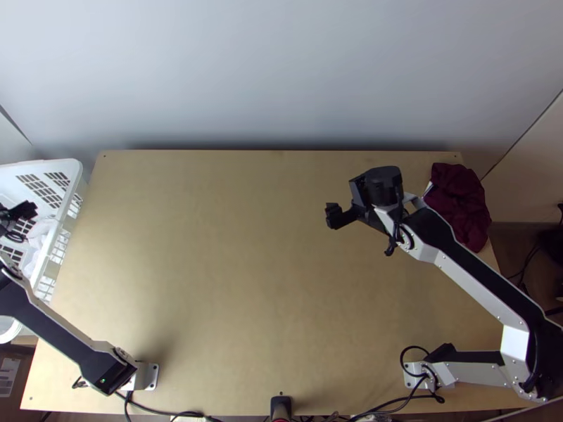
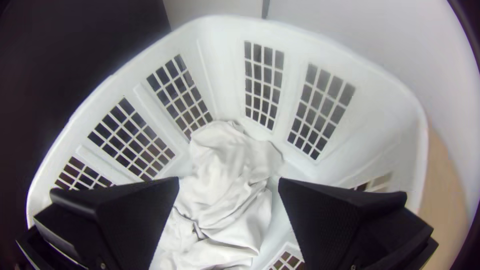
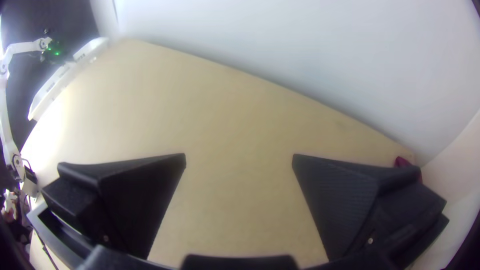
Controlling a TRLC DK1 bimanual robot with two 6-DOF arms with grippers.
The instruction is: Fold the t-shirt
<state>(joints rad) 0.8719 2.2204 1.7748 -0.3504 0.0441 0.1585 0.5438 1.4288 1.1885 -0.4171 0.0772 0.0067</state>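
Inside the basket (image 2: 385, 120), white cloth (image 2: 225, 175) (bunched) runs lengthwise near-to-far.

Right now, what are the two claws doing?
Left claw: open and empty, above crumpled white cloth in the white plastic basket.
Right claw: open and empty, over the wooden table.

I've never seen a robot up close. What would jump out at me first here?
Probably the long right arm, stretched over the wooden table with its gripper wide open. Next, the deep maroon cloth bunched at the table's far right corner. Then, at the left edge, a white basket with rumpled white cloth inside, the open left gripper above it.
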